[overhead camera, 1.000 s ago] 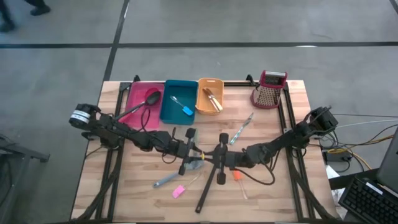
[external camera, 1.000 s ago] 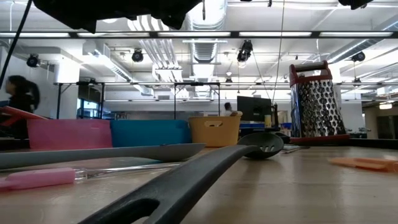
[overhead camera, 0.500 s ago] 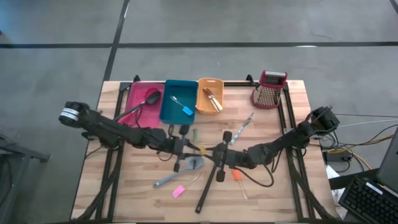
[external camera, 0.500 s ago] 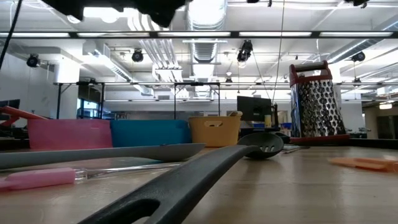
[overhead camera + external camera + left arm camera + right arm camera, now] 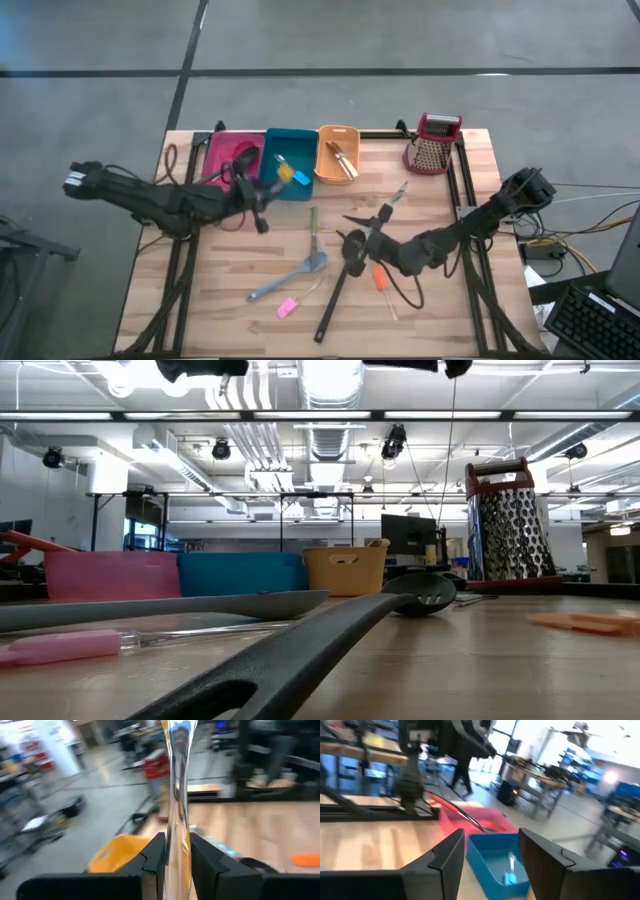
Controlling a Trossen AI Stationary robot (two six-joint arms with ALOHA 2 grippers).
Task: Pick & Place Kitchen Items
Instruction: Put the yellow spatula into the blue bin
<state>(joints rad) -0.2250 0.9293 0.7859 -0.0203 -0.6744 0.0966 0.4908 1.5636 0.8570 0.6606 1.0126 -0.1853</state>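
My left gripper [image 5: 262, 198] hangs over the near edge of the teal bin [image 5: 272, 185], shut on a small tool with a clear shaft [image 5: 177, 780] and a yellow handle [image 5: 283, 172]. My right gripper [image 5: 365, 225] stands open at mid-table, above the head end of the black slotted spoon [image 5: 330, 625], with nothing between its fingers [image 5: 445, 855]. The spoon lies flat on the table. Near it lie a grey spatula [image 5: 290, 278], a green-handled tool [image 5: 312, 225], a pink-handled tool [image 5: 287, 307] and an orange one [image 5: 380, 280]. The black ladle [image 5: 235, 165] rests in the pink bin [image 5: 215, 150]. My left gripper pinches the tool's clear shaft [image 5: 176, 845] between its two fingers. The shaft runs on past the fingertips, and the yellow handle is at its free end. The tool is lifted clear, above the teal bin.
The orange bin [image 5: 325, 165] holds some tools, and the teal bin holds a blue-handled one [image 5: 300, 178]. A red-topped metal grater [image 5: 432, 148] stands at the far right. A shiny tool [image 5: 395, 195] lies right of centre. Black rails run along both table sides.
My left gripper has gone from mid-table toward the far left, up to the teal bin, carrying the yellow-handled tool clear of the table. My right gripper has opened and turned toward the bins. The slotted spoon has stayed lying on the table.
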